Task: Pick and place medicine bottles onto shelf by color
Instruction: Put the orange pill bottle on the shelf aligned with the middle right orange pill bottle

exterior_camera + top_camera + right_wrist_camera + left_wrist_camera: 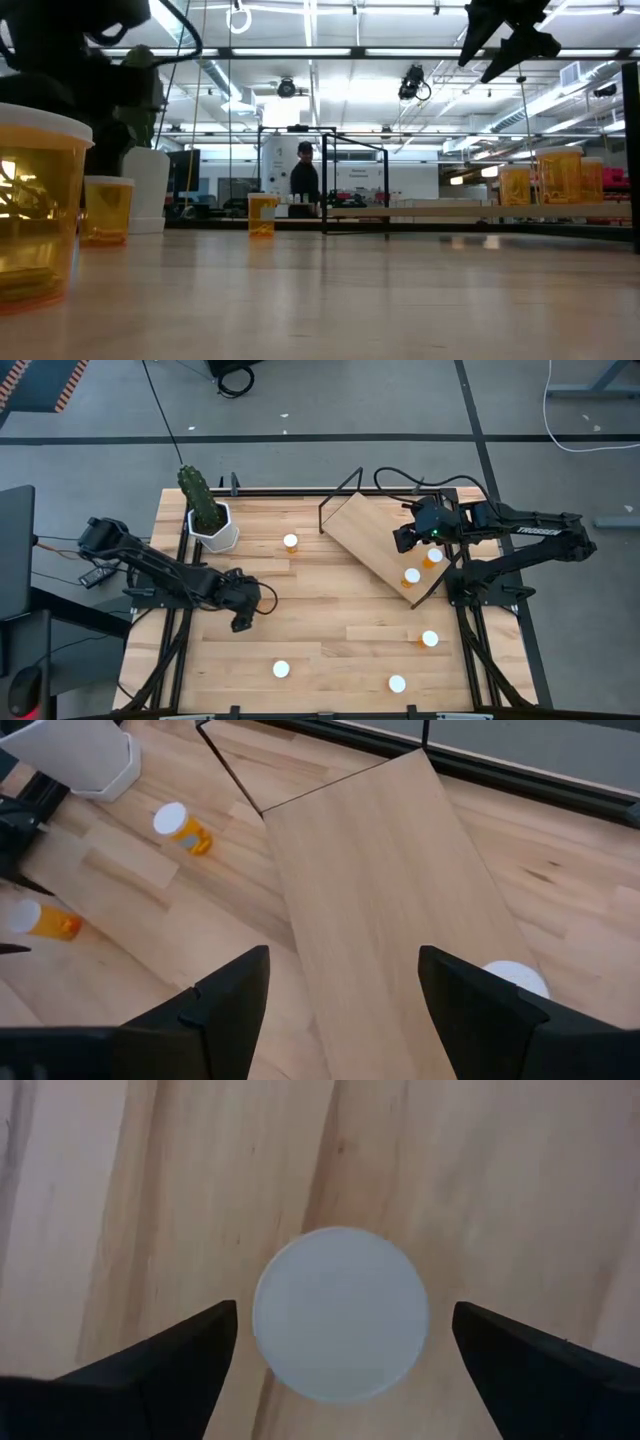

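Observation:
My left gripper [240, 622] [345, 1308] points straight down, open. Its fingers stand on either side of the round white cap [340, 1315] of an upright amber bottle without touching it; the gripper hides that bottle in the high view. My right gripper [402, 540] [344, 952] hovers open above the tilted light-wood shelf [375, 540] [390, 890], holding nothing. Three bottles [411, 576] [432, 558] rest at the shelf's lower end. Other bottles stand on the table [290, 542] [429, 639] [281, 669] [397, 683].
A white pot with a cactus [208, 520] stands at the table's far left, near one bottle [180, 825]. The shelf's black wire frame [340, 495] rises at its far end. Bare tabletop [330, 610] lies between the arms. A person [305, 180] shows far behind the table.

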Controlling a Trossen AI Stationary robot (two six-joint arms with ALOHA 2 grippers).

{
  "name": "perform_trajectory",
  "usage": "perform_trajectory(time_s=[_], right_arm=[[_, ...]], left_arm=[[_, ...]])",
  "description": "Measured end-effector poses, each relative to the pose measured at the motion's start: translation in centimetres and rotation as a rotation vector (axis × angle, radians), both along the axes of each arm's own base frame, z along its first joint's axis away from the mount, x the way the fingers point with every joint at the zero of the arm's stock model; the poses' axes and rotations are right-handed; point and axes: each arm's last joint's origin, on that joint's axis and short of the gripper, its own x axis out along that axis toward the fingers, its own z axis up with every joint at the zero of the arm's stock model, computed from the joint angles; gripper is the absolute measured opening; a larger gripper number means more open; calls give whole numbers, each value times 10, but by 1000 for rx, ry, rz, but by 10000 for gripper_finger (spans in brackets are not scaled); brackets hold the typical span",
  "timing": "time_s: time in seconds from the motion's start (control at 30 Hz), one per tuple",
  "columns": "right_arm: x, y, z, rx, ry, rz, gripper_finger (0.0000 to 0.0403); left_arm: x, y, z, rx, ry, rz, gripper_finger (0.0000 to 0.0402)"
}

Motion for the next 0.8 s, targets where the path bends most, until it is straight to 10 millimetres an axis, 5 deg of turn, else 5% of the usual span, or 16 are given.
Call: perform_trajectory(time_s=[0.47,0.8], right_arm=[[0,0,0,17,-5,1,263],[0,0,0,17,-5,1,263]], left_arm=[[9,-3,5,0,-25,39,374],[9,-2,8,26,-20,40,325]])
